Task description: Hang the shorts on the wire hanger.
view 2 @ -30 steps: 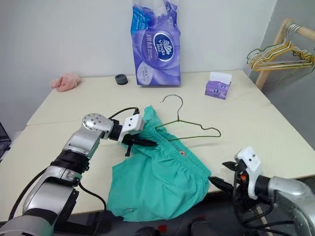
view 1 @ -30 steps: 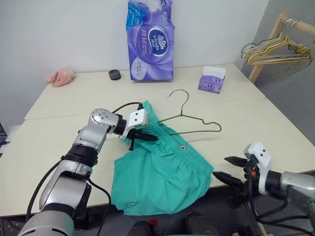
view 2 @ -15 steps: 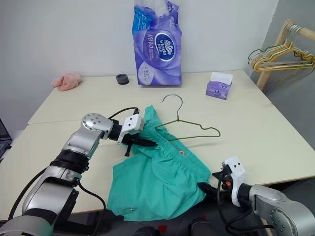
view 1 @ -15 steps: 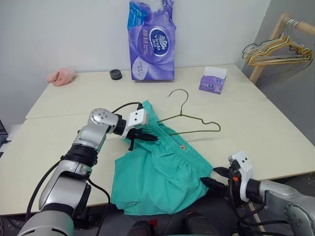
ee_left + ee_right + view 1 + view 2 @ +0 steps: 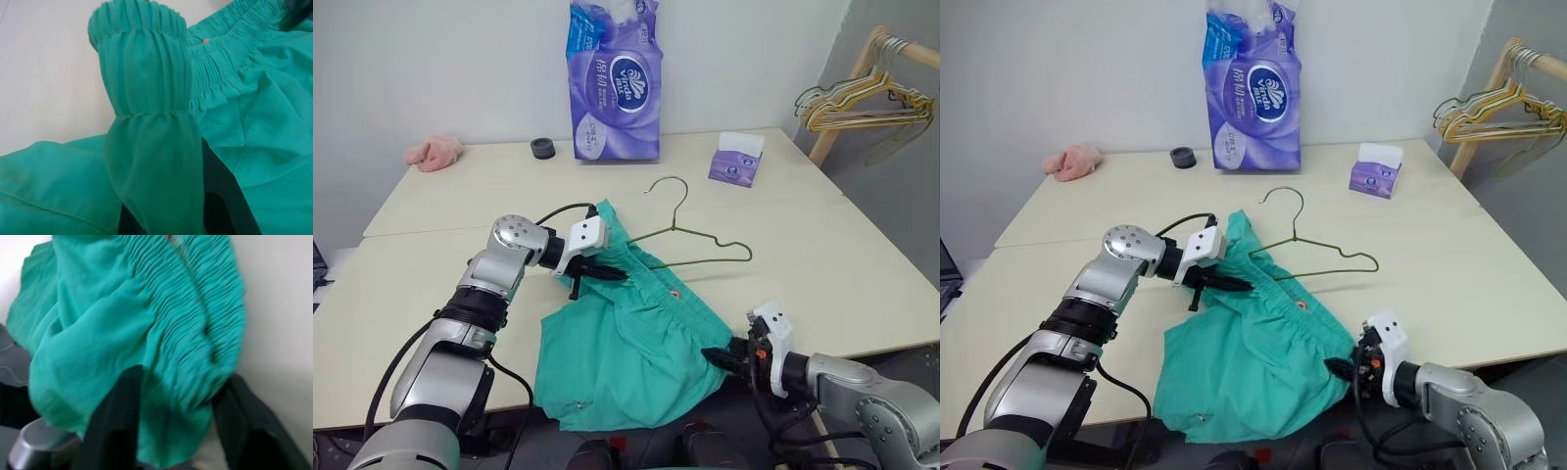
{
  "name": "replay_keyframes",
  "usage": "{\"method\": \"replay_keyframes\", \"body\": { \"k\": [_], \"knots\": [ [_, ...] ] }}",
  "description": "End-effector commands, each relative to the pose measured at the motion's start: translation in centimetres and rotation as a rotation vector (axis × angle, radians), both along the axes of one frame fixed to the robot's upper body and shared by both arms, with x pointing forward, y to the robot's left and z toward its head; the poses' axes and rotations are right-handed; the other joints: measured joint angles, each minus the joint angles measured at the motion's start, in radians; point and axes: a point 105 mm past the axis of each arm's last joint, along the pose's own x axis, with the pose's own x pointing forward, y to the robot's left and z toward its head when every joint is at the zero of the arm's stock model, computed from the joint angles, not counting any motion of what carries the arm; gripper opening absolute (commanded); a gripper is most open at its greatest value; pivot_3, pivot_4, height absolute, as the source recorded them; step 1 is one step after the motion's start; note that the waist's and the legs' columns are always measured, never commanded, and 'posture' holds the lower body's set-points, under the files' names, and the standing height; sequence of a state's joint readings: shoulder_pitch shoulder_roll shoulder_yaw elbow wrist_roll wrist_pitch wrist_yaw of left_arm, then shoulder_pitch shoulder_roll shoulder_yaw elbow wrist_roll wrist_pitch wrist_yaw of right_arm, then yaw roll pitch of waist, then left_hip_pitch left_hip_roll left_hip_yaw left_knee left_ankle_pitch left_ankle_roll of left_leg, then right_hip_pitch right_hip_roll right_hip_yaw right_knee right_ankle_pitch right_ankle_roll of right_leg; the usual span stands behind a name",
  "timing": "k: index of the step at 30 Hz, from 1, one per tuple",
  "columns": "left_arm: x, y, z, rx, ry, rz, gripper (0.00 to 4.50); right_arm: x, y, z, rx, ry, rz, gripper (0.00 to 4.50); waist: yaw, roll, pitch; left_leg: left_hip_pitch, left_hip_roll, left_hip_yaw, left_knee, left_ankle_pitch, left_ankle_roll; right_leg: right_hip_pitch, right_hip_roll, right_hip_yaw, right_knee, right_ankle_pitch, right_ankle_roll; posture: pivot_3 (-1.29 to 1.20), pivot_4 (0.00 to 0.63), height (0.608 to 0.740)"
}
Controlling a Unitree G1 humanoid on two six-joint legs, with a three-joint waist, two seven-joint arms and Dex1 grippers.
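The teal-green shorts [image 5: 626,343] lie spread on the table's near part, their lower edge hanging over the front. My left gripper [image 5: 612,274] is shut on the gathered waistband at its far left end, and a fold of it [image 5: 146,98] is pinched between the jaws. The wire hanger [image 5: 690,240] lies flat beyond the waistband with its left arm tucked under the fabric and its hook pointing away. My right gripper [image 5: 715,355] sits at the shorts' near right corner by the table edge. Its fingers [image 5: 115,431] are closing round bunched waistband fabric [image 5: 186,333].
At the back stand a purple tissue pack [image 5: 613,83], a small black round object [image 5: 542,148] and a pink cloth [image 5: 434,152]. A purple tissue box [image 5: 735,162] is at the back right. A wooden rack [image 5: 850,83] with bunched hangers stands beyond the table's right end.
My right gripper has moved left along the table's front edge to the shorts' corner and gone from wide open to about half open, still closing on the fabric. The left arm has kept still.
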State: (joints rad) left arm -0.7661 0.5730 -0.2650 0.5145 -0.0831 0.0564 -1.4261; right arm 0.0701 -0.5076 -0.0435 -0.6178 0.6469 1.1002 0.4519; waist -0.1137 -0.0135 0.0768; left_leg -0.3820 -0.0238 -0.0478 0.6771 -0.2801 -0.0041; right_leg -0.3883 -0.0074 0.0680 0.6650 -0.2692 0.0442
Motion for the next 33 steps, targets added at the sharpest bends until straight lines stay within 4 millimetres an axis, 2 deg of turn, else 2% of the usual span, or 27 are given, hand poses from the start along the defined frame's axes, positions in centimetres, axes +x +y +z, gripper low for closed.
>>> {"method": "replay_keyframes", "body": {
  "k": [1,3,7,9,11,16,20,24,33],
  "knots": [
    [0.5,0.1,2.7,-0.057,-0.080,0.010,0.04,1.1,-1.7,1.1,-0.040,-0.068,-0.053,0.73,0.002,0.000,0.000,0.000,0.000,0.000,0.000,0.000,0.000,0.000,0.000,0.000,0.000,0.000,0.000,-0.17,0.051,0.740],
    [0.4,0.1,3.0,-0.070,-0.083,0.007,0.04,1.5,-3.0,1.4,-0.067,-0.084,-0.077,0.05,0.002,0.000,0.000,0.000,0.000,-0.001,0.000,0.000,0.000,0.000,0.000,-0.001,0.000,0.000,0.000,-0.17,0.051,0.740],
    [-0.1,-0.4,3.9,-0.108,-0.090,-0.015,0.04,1.9,-5.3,2.2,-0.105,-0.110,-0.118,0.00,0.002,0.000,0.000,0.000,-0.001,0.000,0.000,0.000,0.000,0.000,0.000,0.000,0.000,0.000,0.000,-0.17,0.049,0.740],
    [-0.5,-1.1,5.2,-0.148,-0.096,-0.041,0.04,2.5,-7.4,3.5,-0.137,-0.142,-0.145,0.00,0.001,0.000,0.000,0.000,0.000,0.000,0.000,0.000,0.000,0.000,0.000,0.000,0.000,0.000,0.000,-0.17,0.049,0.740],
    [-1.0,-1.4,6.0,-0.174,-0.085,-0.063,0.04,2.9,-8.7,4.4,-0.165,-0.164,-0.156,0.00,0.002,0.000,0.000,0.000,-0.001,0.000,0.000,0.000,0.000,0.000,0.000,0.000,0.000,0.000,0.000,-0.17,0.049,0.740],
    [-2.6,-0.8,6.8,-0.138,-0.033,-0.140,0.04,3.8,-11.1,6.1,-0.235,-0.198,-0.150,0.00,-0.002,0.000,0.000,0.000,0.000,0.001,0.000,0.000,0.000,0.000,0.004,0.000,0.000,0.000,0.000,-0.18,0.050,0.740],
    [-3.2,0.1,6.1,-0.052,-0.024,-0.173,0.04,4.0,-11.3,6.5,-0.248,-0.199,-0.130,0.00,-0.002,0.000,0.000,0.000,0.001,0.001,-0.001,0.000,0.000,0.000,0.005,0.001,0.000,0.000,0.000,-0.17,0.052,0.740],
    [-2.4,0.5,5.3,-0.002,-0.069,-0.147,0.04,3.9,-10.6,6.8,-0.235,-0.205,-0.100,0.00,0.002,0.000,0.000,0.000,0.000,0.002,0.000,0.000,0.000,0.000,0.004,0.001,-0.001,0.000,0.000,-0.17,0.055,0.740],
    [-2.2,1.2,3.8,0.085,-0.089,-0.169,0.03,3.3,-9.7,7.3,-0.218,-0.212,-0.069,0.00,0.001,0.000,0.000,0.000,0.000,0.001,0.000,0.000,0.000,0.000,0.004,0.001,-0.001,0.000,0.000,-0.18,0.057,0.740]
  ]
}}
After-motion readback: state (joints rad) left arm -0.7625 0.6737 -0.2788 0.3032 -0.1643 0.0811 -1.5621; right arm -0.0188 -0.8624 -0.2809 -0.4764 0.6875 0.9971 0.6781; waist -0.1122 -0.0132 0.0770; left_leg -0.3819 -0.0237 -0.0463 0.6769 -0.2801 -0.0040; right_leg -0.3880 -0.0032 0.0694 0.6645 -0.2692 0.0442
